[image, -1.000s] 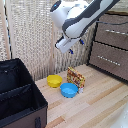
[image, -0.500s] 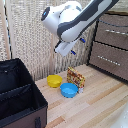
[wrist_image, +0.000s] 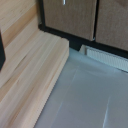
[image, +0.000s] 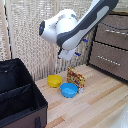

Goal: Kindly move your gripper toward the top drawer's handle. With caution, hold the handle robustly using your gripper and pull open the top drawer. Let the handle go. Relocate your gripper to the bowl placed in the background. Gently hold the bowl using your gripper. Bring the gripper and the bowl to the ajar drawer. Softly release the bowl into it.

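Hanging above the floor, the gripper [image: 64, 54]; open and empty.

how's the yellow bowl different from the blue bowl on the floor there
Colour: the yellow bowl is yellow, the blue bowl bright blue.
Place: the yellow bowl sits farther back, nearer the slatted wall; the blue bowl sits closer to the camera, toward the exterior view's right.
Neighbours: the blue bowl lies right beside the patterned packet; the yellow bowl stands slightly apart from it.
Both are small, round, shallow, upright and look empty.
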Available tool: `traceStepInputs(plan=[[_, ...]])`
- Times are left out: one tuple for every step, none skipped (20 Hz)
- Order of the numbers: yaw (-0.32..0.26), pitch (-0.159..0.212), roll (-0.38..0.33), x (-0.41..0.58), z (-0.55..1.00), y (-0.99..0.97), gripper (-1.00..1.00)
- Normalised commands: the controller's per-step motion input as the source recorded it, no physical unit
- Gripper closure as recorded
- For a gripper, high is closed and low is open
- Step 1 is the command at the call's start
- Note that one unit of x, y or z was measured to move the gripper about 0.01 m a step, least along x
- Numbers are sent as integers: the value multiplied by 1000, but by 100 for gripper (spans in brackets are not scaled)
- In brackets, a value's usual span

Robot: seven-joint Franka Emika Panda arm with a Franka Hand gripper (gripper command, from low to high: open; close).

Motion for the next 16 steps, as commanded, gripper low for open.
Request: traceStepInputs(plan=[[235, -147, -172, -97, 94, -154, -100], [231, -150, -155, -31, 160, -140, -100], [234, -150, -152, -31, 169, -137, -100], [243, -149, -144, -51, 186, -129, -100], [257, -150, -120, -97, 234, -140, -100], [269, -151, -100, -146, 280, -151, -100], [273, -155, -87, -163, 317, -157, -100], [274, -156, -85, -177, 320, -163, -100], [269, -153, -78, -177, 331, -186, -100], [266, -141, -77, -177, 343, -203, -100], [231, -95, -78, -140, 337, -306, -100], [212, -62, -81, -120, 334, -369, -100], [201, -29, -78, -103, 340, -434, -100], [190, -7, -80, -103, 340, -477, -100], [185, 0, -79, -94, 326, -497, -100], [171, 0, -70, -83, 294, -557, -100]])
